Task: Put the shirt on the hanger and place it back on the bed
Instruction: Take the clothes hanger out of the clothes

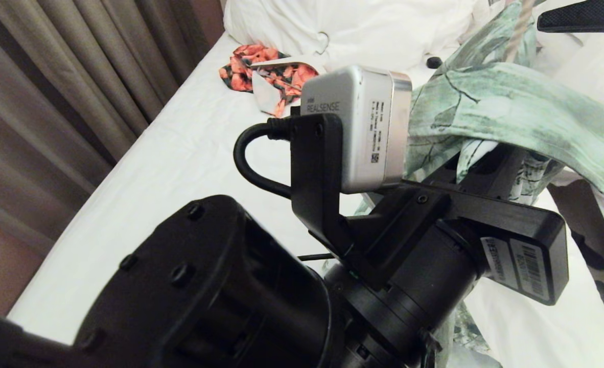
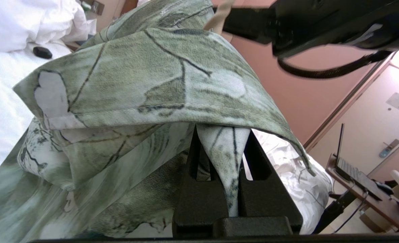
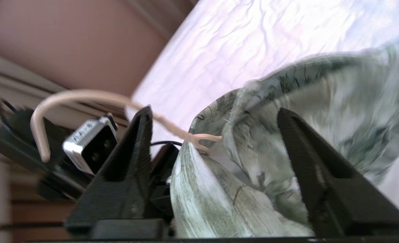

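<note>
Left wrist view, centre: my left gripper (image 2: 224, 175) is pinching the shirt (image 2: 145, 77); my right gripper (image 3: 216, 152), spread, is probably freeing the hanger (image 3: 84, 98); lowering onto the bed (image 1: 179, 153) comes next.

Shirt (image 2: 145, 67) mottled green/white w/ dark branch lines; hanger (image 3: 84, 98) cream; bed (image 1: 179, 168) sheet white; small garment (image 1: 266, 71) orange-black floral; curtains (image 1: 51, 76) grey-brown.

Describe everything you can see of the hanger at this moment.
The hanger is a thin cream wire, looking plastic-coated. Its slim curved hook sticks out free of the shirt; the neck runs down into the collar opening, where the wire forks. The rest is hidden under the fabric. It passes between the spread fingers of the right hand, which do not clamp it. In the head view only a short cream length shows above the shirt.
</note>
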`<state>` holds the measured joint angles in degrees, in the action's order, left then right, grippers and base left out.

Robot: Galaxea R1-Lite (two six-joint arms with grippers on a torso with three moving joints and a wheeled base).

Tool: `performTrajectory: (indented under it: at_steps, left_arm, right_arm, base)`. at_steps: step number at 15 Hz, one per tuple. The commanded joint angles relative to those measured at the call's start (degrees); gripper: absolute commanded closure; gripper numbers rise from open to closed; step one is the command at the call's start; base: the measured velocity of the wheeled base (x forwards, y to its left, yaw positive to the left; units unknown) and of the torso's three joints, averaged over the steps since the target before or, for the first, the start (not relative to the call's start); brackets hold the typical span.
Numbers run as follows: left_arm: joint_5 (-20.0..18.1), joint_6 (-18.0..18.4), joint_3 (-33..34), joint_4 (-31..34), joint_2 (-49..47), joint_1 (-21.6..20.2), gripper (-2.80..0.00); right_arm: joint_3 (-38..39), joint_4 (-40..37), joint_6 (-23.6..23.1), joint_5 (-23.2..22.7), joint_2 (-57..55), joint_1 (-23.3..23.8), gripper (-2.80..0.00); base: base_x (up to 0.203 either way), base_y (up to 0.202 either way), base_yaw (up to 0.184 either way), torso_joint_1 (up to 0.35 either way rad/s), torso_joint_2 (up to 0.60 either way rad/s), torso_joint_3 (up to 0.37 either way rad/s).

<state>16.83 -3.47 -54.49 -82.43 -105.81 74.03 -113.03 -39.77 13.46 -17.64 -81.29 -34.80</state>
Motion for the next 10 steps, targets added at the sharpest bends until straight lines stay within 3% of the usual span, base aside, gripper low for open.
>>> performTrajectory:
  at_steps: [1,10]
  left_arm:
    - [0.04,-0.04,0.00,-0.36,-0.45,0.06,0.00]
    - [0.22,-0.13,-0.70,-0.28,-0.76,-0.47,0.00]
  right_arm:
    - [0.00,-0.14,-1.73,-0.20,-0.10,0.00,-2.80]
    - [1.18,-1.97,-2.72,-1.63,0.97,4.00,-2.80]
  base:
    - [0.000,0.000,0.000,0.000,0.00,0.000]
    - [0.000,0.000,0.000,0.000,0.00,0.000]
